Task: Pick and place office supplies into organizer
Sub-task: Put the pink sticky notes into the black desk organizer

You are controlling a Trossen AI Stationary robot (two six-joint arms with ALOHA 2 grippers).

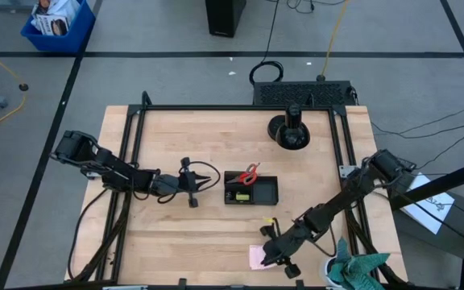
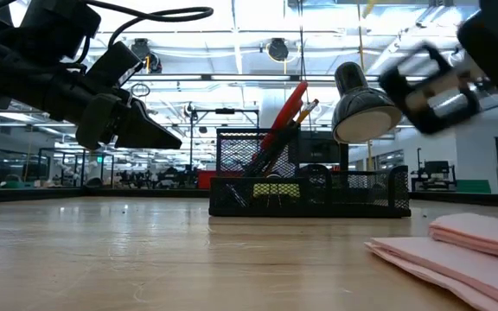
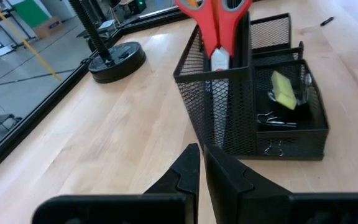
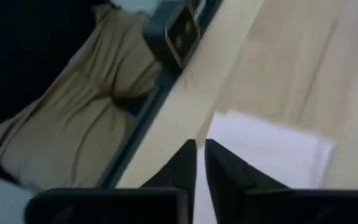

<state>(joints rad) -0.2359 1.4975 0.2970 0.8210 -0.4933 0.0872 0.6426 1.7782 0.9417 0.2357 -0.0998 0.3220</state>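
Right gripper [image 1: 266, 256] low over the pink sticky-note pad [image 1: 257, 257] at the table's near edge, organizer [image 1: 250, 190] mid-table.

The right gripper's 2 fingers [image 4: 219, 163] stand nearly together with only a thin slit between them, their tips just over the pad's edge; whether they pinch it I cannot tell, as the wrist view is too dim. The left gripper [image 1: 213, 179] hangs above the wood just left of the organizer, its fingers [image 3: 185, 171] also drawn narrow and holding nothing. In the black mesh organizer the red-handled scissors [image 3: 215, 25] stand upright in the tall compartment, and the yellow-green eraser [image 3: 283, 90] lies in a low compartment beside binder clips [image 3: 272, 119]. A teal cloth [image 1: 359, 266] lies at the near right corner.
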